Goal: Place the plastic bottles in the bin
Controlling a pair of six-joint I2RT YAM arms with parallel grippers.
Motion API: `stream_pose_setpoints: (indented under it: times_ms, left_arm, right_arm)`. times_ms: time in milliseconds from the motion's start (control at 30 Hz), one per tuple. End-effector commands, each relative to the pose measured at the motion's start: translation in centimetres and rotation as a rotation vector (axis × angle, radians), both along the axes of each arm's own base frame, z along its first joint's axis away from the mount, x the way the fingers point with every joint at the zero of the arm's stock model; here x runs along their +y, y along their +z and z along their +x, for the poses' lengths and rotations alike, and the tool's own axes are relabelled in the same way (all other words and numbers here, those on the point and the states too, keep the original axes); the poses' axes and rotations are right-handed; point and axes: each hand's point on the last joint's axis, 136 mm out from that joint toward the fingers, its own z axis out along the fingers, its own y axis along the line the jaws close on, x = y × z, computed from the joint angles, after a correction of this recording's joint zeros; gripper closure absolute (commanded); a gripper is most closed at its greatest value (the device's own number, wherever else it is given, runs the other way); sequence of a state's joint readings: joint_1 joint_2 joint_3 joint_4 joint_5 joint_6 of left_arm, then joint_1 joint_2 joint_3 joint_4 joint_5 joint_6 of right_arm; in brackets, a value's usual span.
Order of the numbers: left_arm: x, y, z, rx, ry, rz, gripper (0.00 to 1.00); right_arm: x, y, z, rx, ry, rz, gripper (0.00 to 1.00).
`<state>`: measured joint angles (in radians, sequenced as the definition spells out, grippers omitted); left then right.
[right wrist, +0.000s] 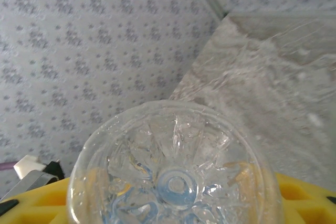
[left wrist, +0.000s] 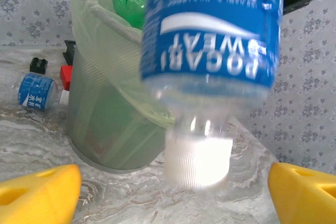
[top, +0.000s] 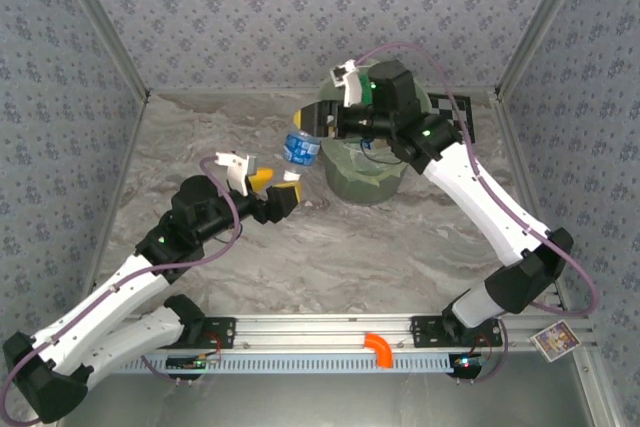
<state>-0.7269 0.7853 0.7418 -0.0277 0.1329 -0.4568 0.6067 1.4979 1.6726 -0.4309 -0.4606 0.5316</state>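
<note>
The right gripper [top: 314,133] is being clamped on the base of the blue-labelled bottle [top: 301,147], cap pointing at the left gripper [top: 266,176], which is being held open, clear of it. The bin [top: 365,187], by the far edge of the table [top: 400,242], is standing just beside, nearer the right arm.

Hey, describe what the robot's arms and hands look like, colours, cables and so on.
The left arm and right arm have white shells with black joints, each with a thin purple cable looped alongside. Small green lights glow on the joints. Left fingers and right fingers are bright yellow.
</note>
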Motion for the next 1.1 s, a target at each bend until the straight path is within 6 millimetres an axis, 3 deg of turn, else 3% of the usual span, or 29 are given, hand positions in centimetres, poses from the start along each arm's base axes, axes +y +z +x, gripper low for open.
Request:
stream_pose_setpoints:
  times_ms: [0,267,500,633,833,1067]
  left_arm:
    - [0.9,1.5,-0.2,-0.038,0.035,-0.03,0.07]
    - [1.5,0.8,0.0,-0.02,0.07,-0.037,0.05]
    - [1.9,0.7,0.4,0.005,0.099,0.004,0.04]
    - [2.3,1.5,0.5,-0.004,0.116,0.03,0.01]
    - [2.6,1.3,0.9,0.002,0.139,0.031,0.01]
    - [3.3,0.8,1.4,0.013,0.166,0.05,0.0]
  right_arm:
    - [-4.4,4.3,0.5,-0.144,-0.145,-0.026,0.43]
    - [-11.7,4.6,3.6,-0.262,-0.421,-0.207,0.41]
    - [-14.5,3.7,5.8,-0.302,-0.532,-0.317,0.42]
    - [-14.7,2.5,8.3,-0.325,-0.563,-0.388,0.41]
    - [-12.3,-0.6,10.9,-0.334,-0.504,-0.436,0.4]
    - [-9.3,-5.3,11.0,-0.282,-0.425,-0.485,0.41]
